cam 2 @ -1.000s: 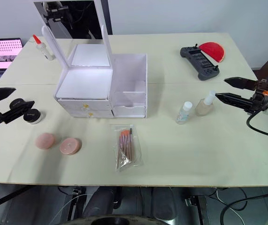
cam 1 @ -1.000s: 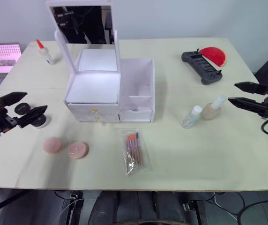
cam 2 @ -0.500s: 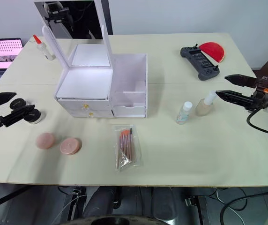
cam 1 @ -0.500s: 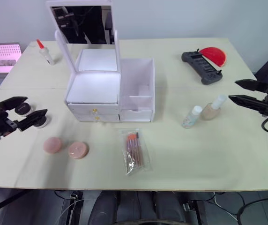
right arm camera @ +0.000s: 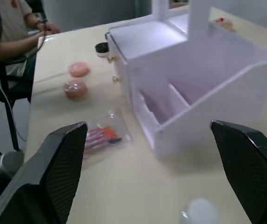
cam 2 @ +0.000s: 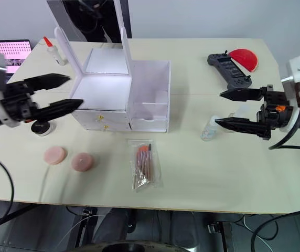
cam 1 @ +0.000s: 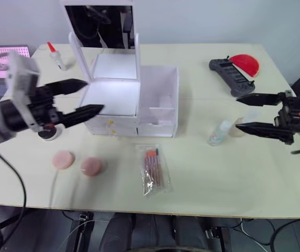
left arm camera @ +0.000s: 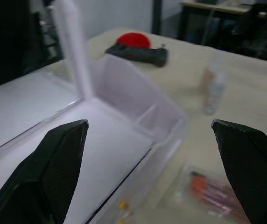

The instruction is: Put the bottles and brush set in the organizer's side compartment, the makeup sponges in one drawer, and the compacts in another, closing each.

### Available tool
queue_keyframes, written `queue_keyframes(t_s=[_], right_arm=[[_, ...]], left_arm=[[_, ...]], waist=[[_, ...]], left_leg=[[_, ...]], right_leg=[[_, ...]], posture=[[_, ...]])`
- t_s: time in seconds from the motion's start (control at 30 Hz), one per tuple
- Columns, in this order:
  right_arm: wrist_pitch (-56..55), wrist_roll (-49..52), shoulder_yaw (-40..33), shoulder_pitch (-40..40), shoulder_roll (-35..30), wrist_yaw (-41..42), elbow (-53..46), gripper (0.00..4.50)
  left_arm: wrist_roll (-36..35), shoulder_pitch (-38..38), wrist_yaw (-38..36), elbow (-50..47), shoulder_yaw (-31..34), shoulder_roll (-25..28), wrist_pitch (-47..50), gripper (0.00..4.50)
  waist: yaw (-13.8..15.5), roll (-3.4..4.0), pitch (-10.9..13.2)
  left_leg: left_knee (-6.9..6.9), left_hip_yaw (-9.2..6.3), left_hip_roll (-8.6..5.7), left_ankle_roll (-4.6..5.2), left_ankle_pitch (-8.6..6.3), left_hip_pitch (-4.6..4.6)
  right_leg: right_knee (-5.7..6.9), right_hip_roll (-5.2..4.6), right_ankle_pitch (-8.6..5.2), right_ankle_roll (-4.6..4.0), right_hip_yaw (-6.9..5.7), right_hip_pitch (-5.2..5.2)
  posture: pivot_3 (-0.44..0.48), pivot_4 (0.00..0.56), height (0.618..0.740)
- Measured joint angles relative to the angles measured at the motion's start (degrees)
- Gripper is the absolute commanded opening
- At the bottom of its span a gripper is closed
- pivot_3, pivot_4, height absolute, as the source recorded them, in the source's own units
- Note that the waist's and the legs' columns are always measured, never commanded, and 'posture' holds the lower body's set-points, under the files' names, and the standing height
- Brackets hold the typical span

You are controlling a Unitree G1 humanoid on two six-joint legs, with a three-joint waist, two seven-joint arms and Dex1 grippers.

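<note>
The white organizer (cam 1: 119,98) stands mid-table with its mirror lid up, its drawers shut and its side compartment (cam 1: 159,100) bare. My left gripper (cam 1: 95,96) hovers open at the organizer's left front corner. A black-lidded compact (cam 1: 47,133) shows below that arm. Two pink makeup sponges (cam 1: 63,160) (cam 1: 91,166) lie at the front left. The bagged brush set (cam 1: 152,168) lies in front of the organizer. A clear bottle (cam 1: 219,133) stands to the right. A beige bottle (cam 2: 240,112) sits below my open right gripper (cam 1: 237,112).
A black controller (cam 1: 229,76) and a red half-disc (cam 1: 247,63) lie at the back right. A glue bottle (cam 1: 56,55) and a laptop (cam 1: 0,55) are at the back left. A person (right arm camera: 10,25) sits beyond the table's left end.
My left gripper rose from the table's left edge and swung right to the organizer. My right gripper came left above the beige bottle. Both stayed open. The camera shifted slightly.
</note>
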Motion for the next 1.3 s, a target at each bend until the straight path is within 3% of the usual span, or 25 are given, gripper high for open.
queue_keyframes(t_s=[0.1, 0.33, 0.53, 0.7, 0.83, 1.1, 1.3], right_arm=[[5.2, 3.3, -6.1, 6.2, -0.1, -4.8, -8.9, 4.5], [18.3, 6.4, -18.1, 20.0, 1.7, -17.7, -17.9, 4.5], [20.2, 5.9, -27.6, 26.3, 7.6, -27.2, -23.2, 4.5], [23.7, 6.8, -30.5, 28.3, 10.8, -35.3, -23.7, 4.5], [21.1, 4.4, -25.9, 22.4, 12.7, -42.0, -19.9, 4.5], [4.0, -10.0, -6.8, 17.0, 14.3, -43.3, -9.7, 4.5], [-3.1, -14.9, -2.2, 13.7, 17.1, -44.3, -2.1, 4.5]], left_arm=[[-0.1, -6.1, 1.2, -0.1, -8.5, -4.7, 1.4, 4.45], [0.8, -14.4, -1.5, 2.1, -19.5, -10.2, 2.2, 4.45], [3.5, -17.9, -6.1, 5.4, -24.3, -13.4, 1.4, 4.45], [6.5, -18.4, -7.8, 7.4, -25.7, -14.8, -0.2, 4.45], [8.0, -17.9, -5.8, 8.7, -25.2, -18.4, -1.4, 4.45], [9.1, -13.4, 1.4, 4.7, -22.6, -20.6, -1.3, 4.45], [7.9, -11.2, 5.2, 0.2, -20.9, -20.6, 0.5, 4.45]], waist=[[0.6, -0.09, 0.0], [1.3, -0.45, 0.0], [1.3, -0.53, 0.0], [1.2, -0.53, 0.0], [1.0, -0.53, 0.0], [0.8, -0.55, 0.0], [1.1, -0.54, 0.0]], left_leg=[[0.08, 0.0, -0.01, 0.0, 0.0, -0.02], [0.1, 0.08, 0.01, 0.02, 0.01, -0.03], [0.17, 0.11, 0.0, 0.02, 0.01, -0.09], [0.16, 0.11, 0.01, 0.03, 0.01, -0.07], [0.25, 0.14, 0.02, 0.03, 0.01, -0.07], [0.19, 0.1, 0.02, 0.03, 0.01, -0.11], [0.16, 0.06, 0.01, 0.03, 0.02, -0.1]], right_leg=[[-0.06, 0.01, 0.02, 0.03, 0.0, 0.08], [-0.27, 0.03, 0.06, -0.18, 0.0, 0.13], [-0.33, 0.01, 0.07, -0.18, 0.01, 0.14], [-0.33, 0.0, 0.09, -0.23, 0.01, 0.14], [-0.36, -0.01, 0.18, -0.29, 0.01, 0.15], [-0.41, 0.01, 0.16, -0.21, 0.01, 0.14], [-0.37, 0.03, 0.15, -0.19, 0.01, 0.15]], posture=[[0.0, 0.15, 0.74], [0.0, 0.15, 0.74], [0.0, 0.15, 0.74], [0.0, 0.15, 0.74], [0.0, 0.15, 0.74], [0.0, 0.15, 0.74], [0.0, 0.15, 0.74]])
